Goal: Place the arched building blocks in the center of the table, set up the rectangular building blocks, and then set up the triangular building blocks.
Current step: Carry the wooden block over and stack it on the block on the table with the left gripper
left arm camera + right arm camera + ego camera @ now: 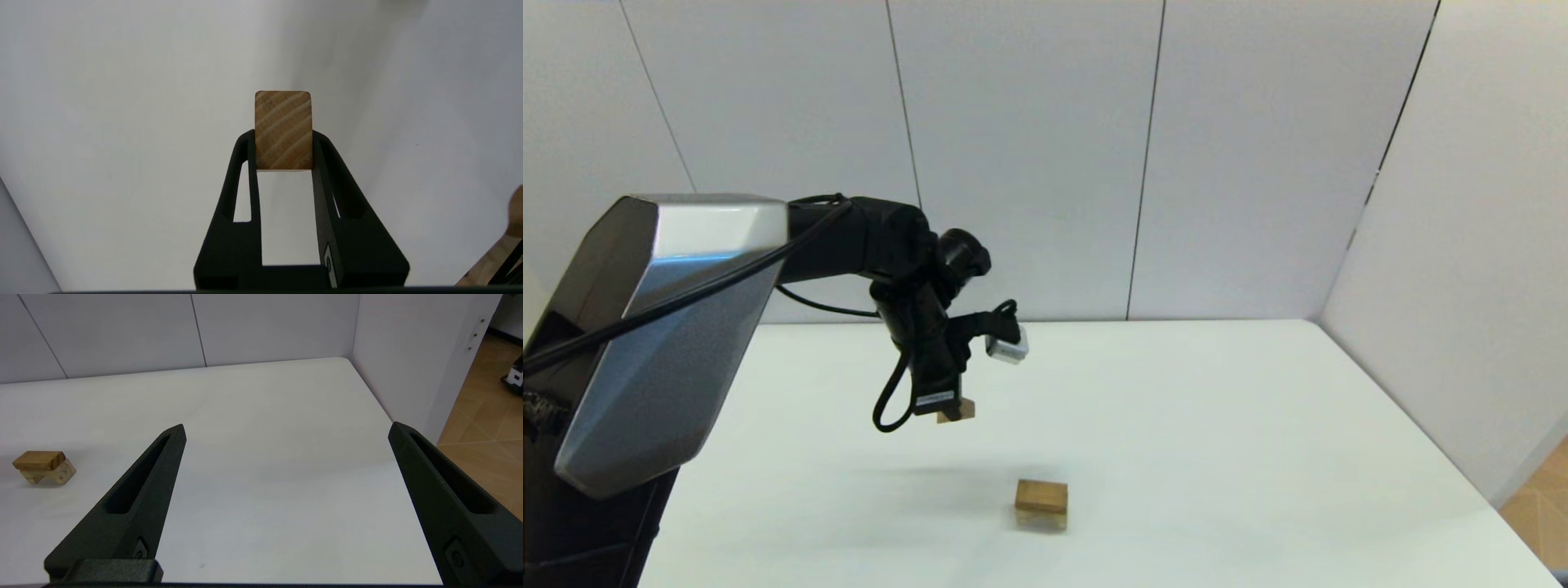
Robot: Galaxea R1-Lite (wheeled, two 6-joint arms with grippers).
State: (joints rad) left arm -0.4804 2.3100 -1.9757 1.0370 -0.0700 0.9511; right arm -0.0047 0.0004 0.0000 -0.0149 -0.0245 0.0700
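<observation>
Nearest: rectangular block (1041, 495) lying flat on arched block (1042, 519), mid-worktop, toward front edge. Worktop (1217, 425) white, smooth, faint shadow streak behind stack. Further back, left claw (947, 412) hanging in air above worktop, pinching triangular block (960, 411). Right claw (286, 433) spread wide, holding nothing, off to right side. Behind: pale wall panels (1029, 147), wood floor (1539, 506) past right corner.
</observation>
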